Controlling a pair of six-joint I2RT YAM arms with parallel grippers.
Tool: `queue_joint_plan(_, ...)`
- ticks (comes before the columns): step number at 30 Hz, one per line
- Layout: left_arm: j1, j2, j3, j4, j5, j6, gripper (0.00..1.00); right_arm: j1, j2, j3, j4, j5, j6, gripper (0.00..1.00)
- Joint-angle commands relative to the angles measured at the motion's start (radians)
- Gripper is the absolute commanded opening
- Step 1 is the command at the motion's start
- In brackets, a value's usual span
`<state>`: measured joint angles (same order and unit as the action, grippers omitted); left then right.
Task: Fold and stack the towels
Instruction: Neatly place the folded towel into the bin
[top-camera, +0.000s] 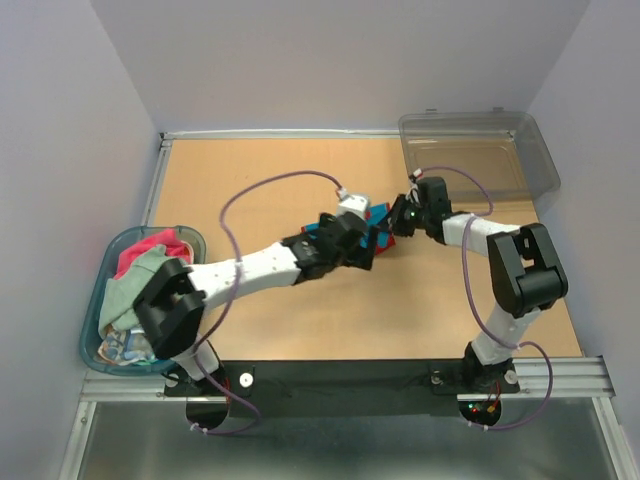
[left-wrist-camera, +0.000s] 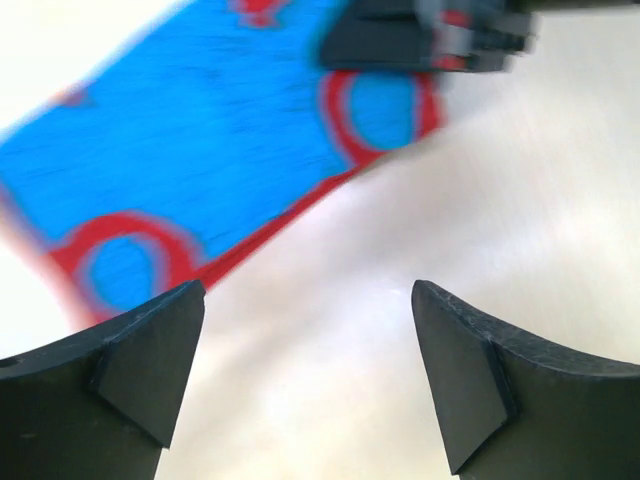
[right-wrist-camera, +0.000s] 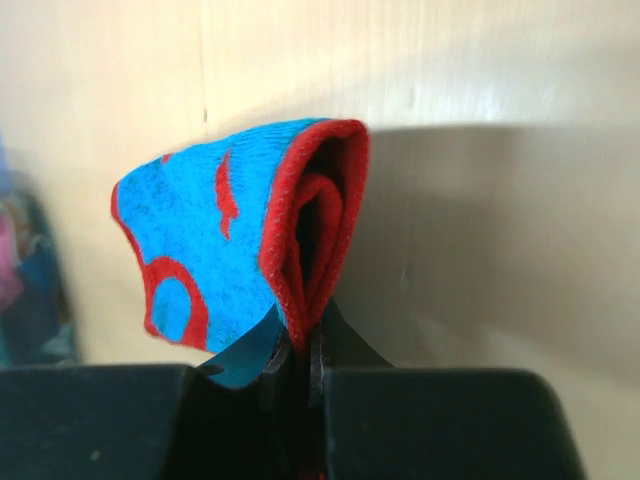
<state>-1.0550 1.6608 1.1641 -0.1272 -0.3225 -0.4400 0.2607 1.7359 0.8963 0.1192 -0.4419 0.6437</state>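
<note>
Tabletop (top-camera: 300, 330): towel (right-wrist-camera: 200, 230) mostly hidden overhead; right hand (right-wrist-camera: 312, 345) pinches folded edge.

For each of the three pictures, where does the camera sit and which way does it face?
Top external: above and behind the bases, looking down on the table, tub and bin; left arm and right arm show whole.
Left wrist: on the left arm, facing the blue-and-red towel and bare table; the open left gripper frames the bottom.
Right wrist: on the right arm, facing along the right gripper, shut on that towel's folded edge.
Shared: all show this towel.
</note>
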Motion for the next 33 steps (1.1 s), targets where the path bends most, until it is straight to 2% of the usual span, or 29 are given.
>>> queue_joint_plan(1, 0.148, -0.235, -0.076, -0.026, 0.049, 0.021, 0.96, -0.014, 0.04, 0.252, -0.249, 0.103, -0.292, 0.0)
queue_joint_plan(5, 0.329, -0.384, -0.107, -0.081, 0.063, 0.133, 0.96, -0.032, 0.12, 0.456, -0.431, 0.169, -0.458, 0.01)
queue_joint_plan(6, 0.395, -0.422, -0.109, -0.1, 0.069, 0.156, 0.96, -0.04, 0.151, 0.551, -0.458, 0.186, -0.487, 0.01)
queue_joint_plan(9, 0.528, -0.464, -0.113, -0.12, 0.092, 0.227, 0.96, -0.07, 0.2, 0.714, -0.536, 0.235, -0.593, 0.01)
queue_joint_plan(10, 0.544, -0.472, -0.133, -0.111, 0.056, 0.24, 0.96, -0.081, 0.232, 0.751, -0.555, 0.236, -0.622, 0.0)
queue_joint_plan(12, 0.558, -0.501, -0.176, -0.037, -0.013, 0.242, 0.96, -0.107, 0.263, 0.831, -0.595, 0.227, -0.636, 0.01)
queue_joint_plan(13, 0.569, -0.518, -0.229, 0.03, -0.033, 0.233, 0.96, -0.126, 0.289, 0.904, -0.624, 0.217, -0.697, 0.0)
queue_joint_plan(16, 0.625, -0.524, -0.291, 0.083, -0.021, 0.218, 0.96, -0.155, 0.335, 1.034, -0.682, 0.232, -0.798, 0.0)
queue_joint_plan(18, 0.639, -0.515, -0.297, 0.083, -0.074, 0.221, 0.96, -0.185, 0.355, 1.108, -0.697, 0.218, -0.857, 0.01)
queue_joint_plan(24, 0.642, -0.492, -0.32, 0.115, -0.141, 0.228, 0.96, -0.287, 0.422, 1.196, -0.713, 0.241, -0.938, 0.01)
queue_joint_plan(33, 0.641, -0.426, -0.331, 0.121, -0.124, 0.233, 0.95, -0.376, 0.553, 1.267, -0.711, 0.264, -1.081, 0.01)
